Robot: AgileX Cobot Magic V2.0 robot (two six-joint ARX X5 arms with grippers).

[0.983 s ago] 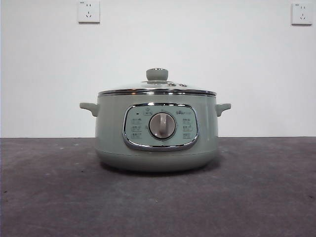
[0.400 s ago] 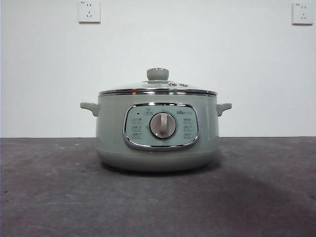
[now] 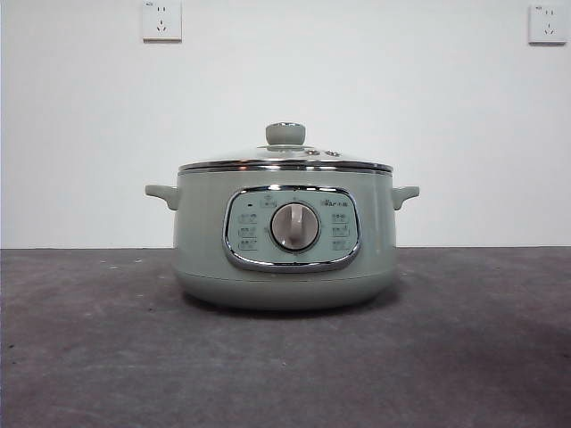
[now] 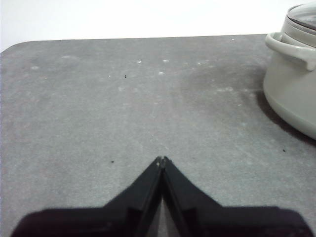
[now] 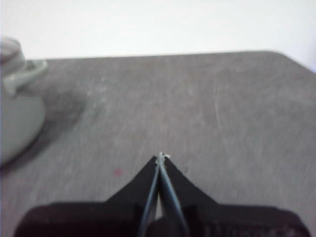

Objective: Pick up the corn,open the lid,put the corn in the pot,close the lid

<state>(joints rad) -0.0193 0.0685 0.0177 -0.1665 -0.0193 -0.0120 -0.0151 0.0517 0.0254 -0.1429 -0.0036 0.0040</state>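
The pale green pot stands in the middle of the grey table, its dial facing the front view. The glass lid sits shut on it, knob up. The corn is not in any view. My left gripper is shut and empty above bare table, with the pot and one of its handles off to one side. My right gripper is shut and empty too, over bare table, and the pot shows blurred at that picture's edge. Neither arm shows in the front view.
A white wall with two sockets rises behind the table. The grey tabletop spreads wide on both sides of the pot. Its rounded corners show in both wrist views.
The pot and lid have shifted very slightly to the right in the front view; a faint shadow on the table's right side has faded. No arm shows in any front frame.
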